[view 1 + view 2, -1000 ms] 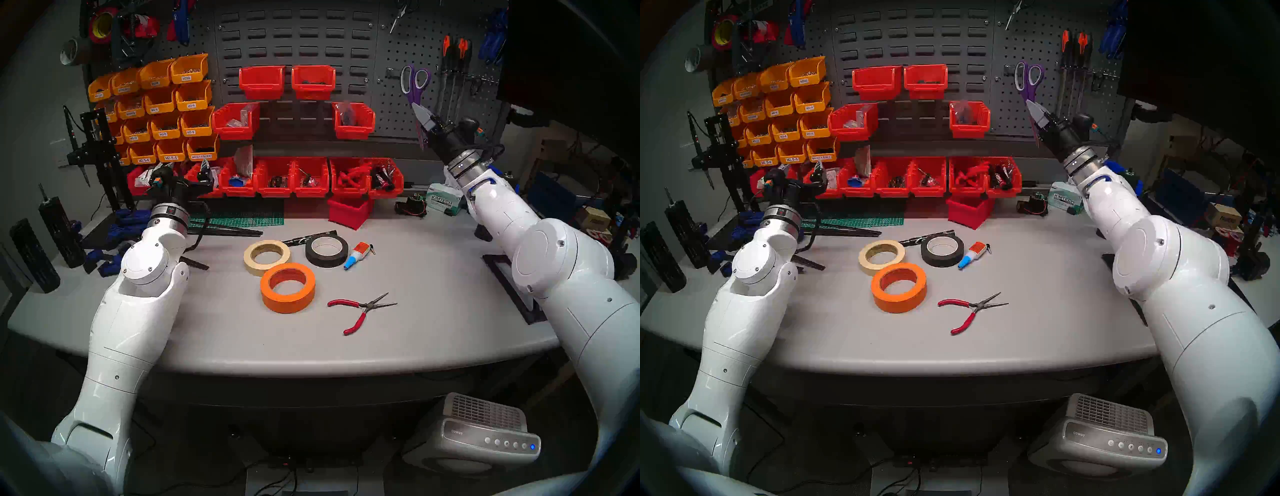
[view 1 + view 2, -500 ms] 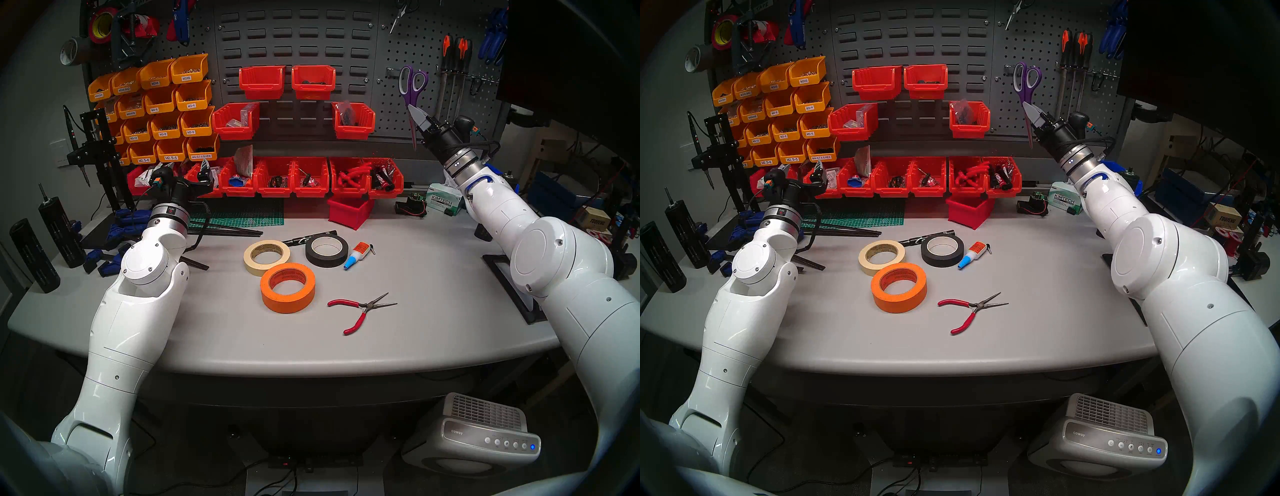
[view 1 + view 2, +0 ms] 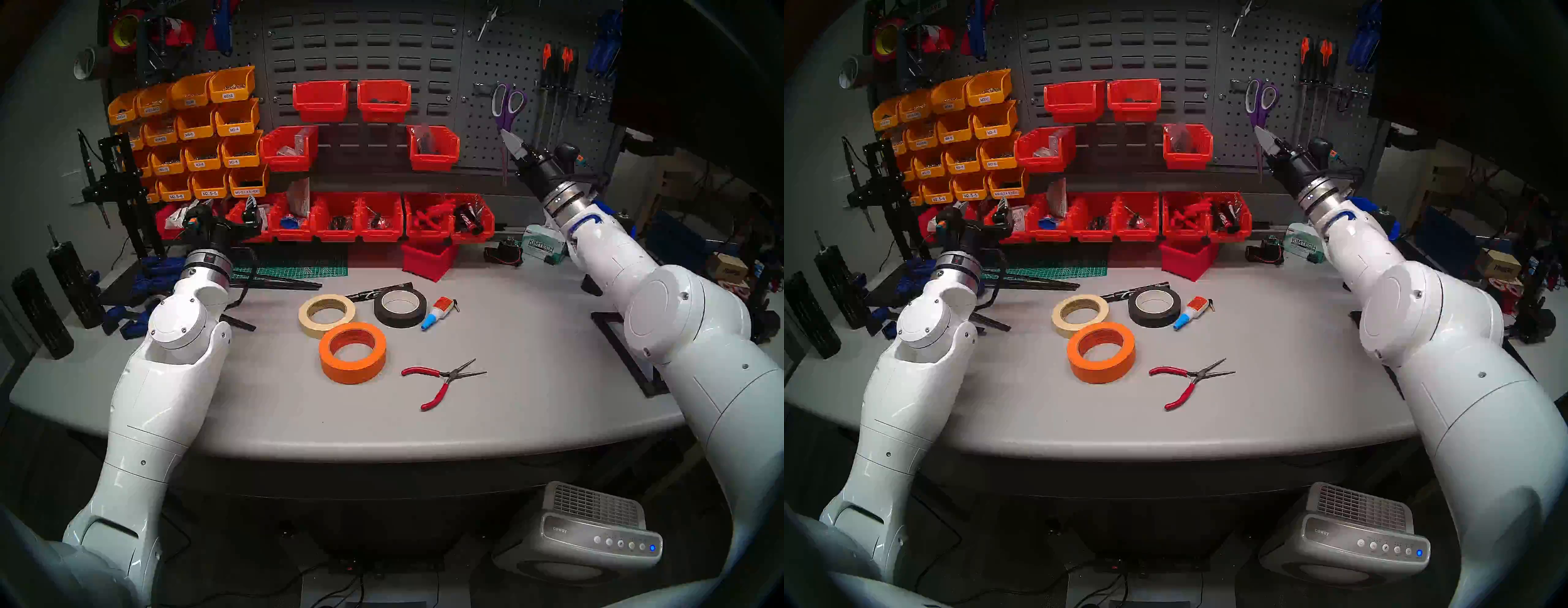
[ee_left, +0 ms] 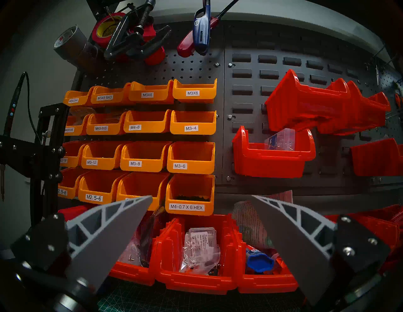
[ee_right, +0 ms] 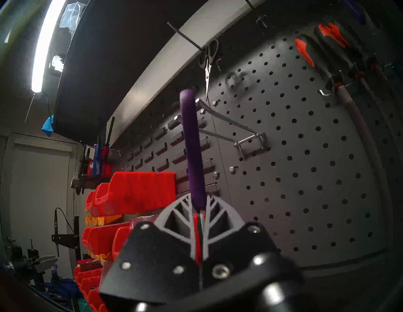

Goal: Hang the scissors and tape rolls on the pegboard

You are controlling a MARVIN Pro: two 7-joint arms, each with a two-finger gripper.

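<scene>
Low in the head view, the three tape rolls lie flat at centre frame: orange roll (image 3: 352, 352) nearest, cream roll (image 3: 326, 315) and black roll (image 3: 400, 308) just behind. They look light, stiff rings, probably best pinched through the core across one wall. At middle left, the left gripper (image 4: 200, 237) hangs released and empty before the bins. At upper right, the right gripper (image 3: 515, 147) is clenched on the scissors (image 3: 507, 106) near the pivot, blades down, purple loops up against the pegboard (image 3: 479, 140) beside its hook (image 5: 250, 139). The scissors are rigid, smooth steel, and top-heavy enough that they may swivel in the jaws.
</scene>
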